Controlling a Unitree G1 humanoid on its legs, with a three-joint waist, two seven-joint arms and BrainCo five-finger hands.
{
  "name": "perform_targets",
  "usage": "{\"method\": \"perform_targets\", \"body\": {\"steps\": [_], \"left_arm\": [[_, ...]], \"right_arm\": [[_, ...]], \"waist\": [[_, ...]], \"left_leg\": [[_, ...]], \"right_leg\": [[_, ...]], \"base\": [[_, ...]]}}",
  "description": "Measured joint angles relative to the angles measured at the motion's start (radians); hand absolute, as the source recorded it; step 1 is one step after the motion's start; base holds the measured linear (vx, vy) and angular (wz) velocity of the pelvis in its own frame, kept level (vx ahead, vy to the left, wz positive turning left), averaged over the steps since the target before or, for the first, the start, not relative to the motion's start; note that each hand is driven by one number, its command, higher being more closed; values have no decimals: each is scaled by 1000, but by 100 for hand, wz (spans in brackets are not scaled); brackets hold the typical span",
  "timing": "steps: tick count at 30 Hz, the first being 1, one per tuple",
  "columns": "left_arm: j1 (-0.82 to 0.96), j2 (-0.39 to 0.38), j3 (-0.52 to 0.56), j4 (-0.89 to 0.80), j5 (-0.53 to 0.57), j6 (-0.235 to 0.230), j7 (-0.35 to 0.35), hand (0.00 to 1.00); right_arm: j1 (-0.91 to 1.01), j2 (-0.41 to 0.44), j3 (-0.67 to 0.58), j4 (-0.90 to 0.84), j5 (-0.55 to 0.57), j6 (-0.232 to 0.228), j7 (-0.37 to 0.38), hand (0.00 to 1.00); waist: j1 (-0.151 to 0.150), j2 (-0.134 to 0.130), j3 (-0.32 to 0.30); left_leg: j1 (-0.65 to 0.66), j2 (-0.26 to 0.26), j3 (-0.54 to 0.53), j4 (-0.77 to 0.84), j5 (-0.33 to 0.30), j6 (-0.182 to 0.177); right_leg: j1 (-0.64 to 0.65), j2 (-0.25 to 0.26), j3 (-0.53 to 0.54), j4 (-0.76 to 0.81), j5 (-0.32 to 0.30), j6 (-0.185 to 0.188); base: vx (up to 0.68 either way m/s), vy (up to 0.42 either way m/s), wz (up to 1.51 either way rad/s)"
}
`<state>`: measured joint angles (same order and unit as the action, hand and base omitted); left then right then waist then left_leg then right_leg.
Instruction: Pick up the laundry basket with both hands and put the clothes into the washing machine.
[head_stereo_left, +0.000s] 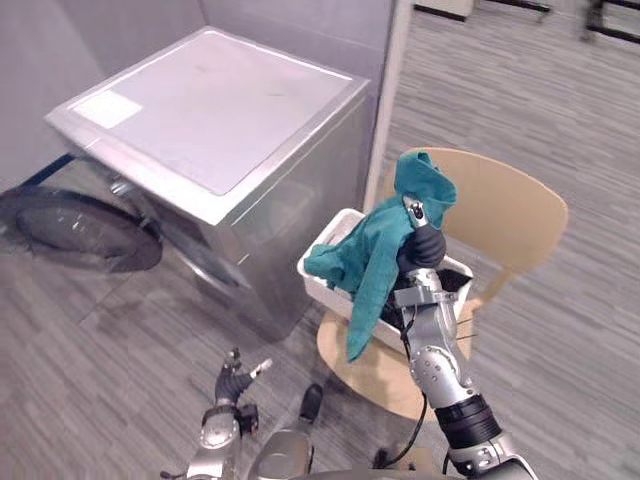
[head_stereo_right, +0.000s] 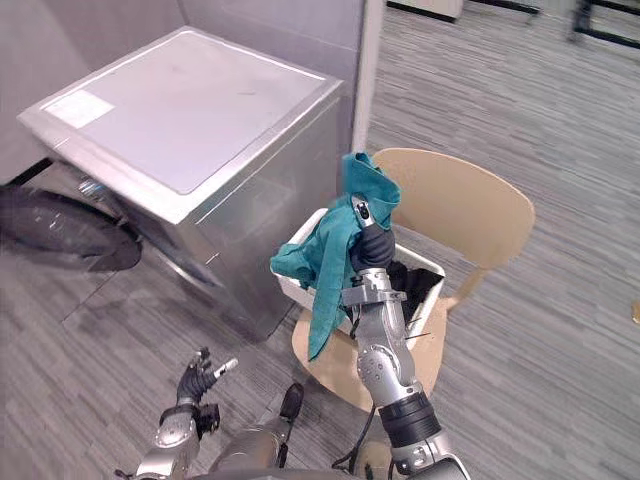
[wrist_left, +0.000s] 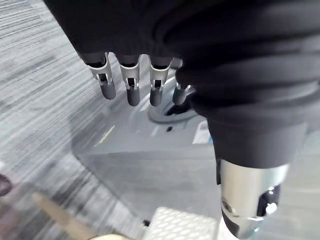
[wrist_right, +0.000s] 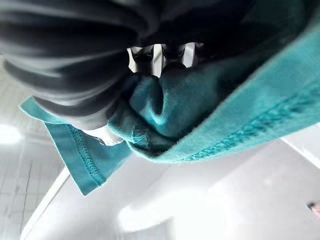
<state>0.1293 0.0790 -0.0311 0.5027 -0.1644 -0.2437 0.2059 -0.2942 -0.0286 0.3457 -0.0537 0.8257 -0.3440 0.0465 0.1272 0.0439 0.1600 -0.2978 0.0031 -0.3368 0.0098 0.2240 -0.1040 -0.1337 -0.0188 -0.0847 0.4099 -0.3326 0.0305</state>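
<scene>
A white laundry basket (head_stereo_left: 335, 236) sits on a tan wooden chair (head_stereo_left: 500, 215) beside a silver washing machine (head_stereo_left: 215, 130). My right hand (head_stereo_left: 424, 238) is raised above the basket, shut on a teal garment (head_stereo_left: 375, 260) that hangs down over the basket's near rim. In the right wrist view the teal cloth (wrist_right: 200, 110) is bunched inside the curled fingers. Dark clothing (head_stereo_right: 410, 285) lies in the basket. My left hand (head_stereo_left: 238, 378) is held well above the floor, fingers relaxed and holding nothing, with its straight fingers (wrist_left: 131, 85) also in the left wrist view.
The washer's round door (head_stereo_left: 75, 228) hangs open at the left, near the floor. A grey wall and a pale post (head_stereo_left: 392, 90) stand behind the machine. Grey plank floor spreads to the right of the chair.
</scene>
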Motion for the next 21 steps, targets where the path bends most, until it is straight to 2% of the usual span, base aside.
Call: {"method": "perform_targets", "body": {"steps": [2,3,4,5,8,9,10,11,12,13,14,15,16,17,18,19,21], "left_arm": [[25,-19,-15,-94,-2,1,14,0],[39,-29,-40,-157,-4,0,18,0],[33,-28,-56,-178,-4,-1,19,0],[5,-30,-88,-227,-3,-5,18,0],[12,-32,-94,-321,1,-26,18,0],[6,-30,-92,-365,2,-38,20,0],[1,-30,-93,-388,4,-46,21,0],[-10,-28,-99,-420,22,-66,28,0],[-28,-24,-125,-424,37,-78,38,0],[-38,-26,-140,-424,46,-79,40,0],[-63,-27,-176,-424,75,-77,41,0],[-78,-26,-196,-425,96,-77,42,0],[-110,-22,-222,-424,140,-76,47,0],[-131,-11,-244,-425,177,-74,59,0],[-137,-4,-251,-425,189,-74,61,0],[-161,17,-279,-423,246,-67,67,0],[-175,39,-292,-421,272,-65,72,0]], "right_arm": [[-7,-9,15,-24,-14,0,-5,100],[-10,-27,17,-56,-36,-1,-24,100],[-15,-38,12,-68,-48,-3,-27,100],[-60,-57,2,-70,-69,-5,-37,100],[-95,-58,16,-93,-122,-4,-46,100],[-96,-62,23,-93,-143,-4,-43,100],[-96,-63,27,-93,-151,-3,-44,100],[-96,-61,32,-90,-171,0,-44,100],[-95,-63,38,-90,-183,1,-43,100],[-96,-65,39,-90,-190,1,-43,100],[-96,-69,38,-90,-204,1,-43,100],[-96,-71,37,-88,-211,2,-43,100],[-96,-67,39,-80,-214,7,-42,100],[-96,-60,55,-72,-214,16,-42,100],[-98,-55,63,-67,-215,21,-42,100],[-112,-45,118,-56,-215,30,-26,100],[-132,-34,158,-35,-215,41,-17,100]], "waist": [[-5,14,0],[-8,25,0],[-10,25,0],[-22,0,11],[-37,0,11],[-44,13,3],[-48,16,1],[-59,17,0],[-61,24,-6],[-62,31,-14],[-66,50,-32],[-70,58,-39],[-70,51,-44],[-59,38,-52],[-58,30,-58],[-59,19,-68],[-59,13,-82]], "left_leg": [[-21,19,-56,-20,9,-6],[-17,49,-1,-77,-27,44],[-16,62,61,-102,-83,115],[-50,60,233,-48,-151,166],[-27,58,347,222,-141,151],[10,82,358,291,-212,103],[25,96,366,316,-250,91],[70,110,369,316,-284,77],[122,120,383,248,-288,62],[150,121,390,190,-276,56],[195,124,383,70,-243,10],[213,126,374,27,-235,1],[224,118,361,-13,-207,-4],[227,106,357,-14,-203,-1],[227,99,353,-13,-201,2],[239,83,339,-12,-199,6],[243,77,337,-12,-197,8]], "right_leg": [[-15,27,-62,24,2,-17],[-7,39,-115,8,20,-45],[-2,37,-145,-22,40,-54],[15,-11,-206,-102,86,-73],[23,-61,-257,-119,113,-76],[23,-64,-279,-122,120,-78],[22,-65,-292,-127,123,-79],[23,-70,-309,-134,132,-78],[26,-72,-324,-149,147,-70],[26,-69,-331,-161,157,-64],[26,-65,-358,-179,171,-51],[26,-64,-374,-182,175,-44],[32,-72,-386,-190,189,-32],[44,-78,-387,-208,202,-22],[50,-83,-386,-217,204,-19],[82,-89,-386,-247,217,-1],[96,-89,-383,-266,227,4]], "base": [[-175,-232,94],[-216,-269,119],[-220,-152,156],[-168,-95,125],[-138,-81,88],[-130,-11,48],[-164,43,53],[-118,84,46],[-97,92,43],[-56,101,46],[-39,106,48],[-41,152,65],[-48,169,50],[-42,163,37],[-45,178,30],[-40,152,24],[-38,98,14]]}}
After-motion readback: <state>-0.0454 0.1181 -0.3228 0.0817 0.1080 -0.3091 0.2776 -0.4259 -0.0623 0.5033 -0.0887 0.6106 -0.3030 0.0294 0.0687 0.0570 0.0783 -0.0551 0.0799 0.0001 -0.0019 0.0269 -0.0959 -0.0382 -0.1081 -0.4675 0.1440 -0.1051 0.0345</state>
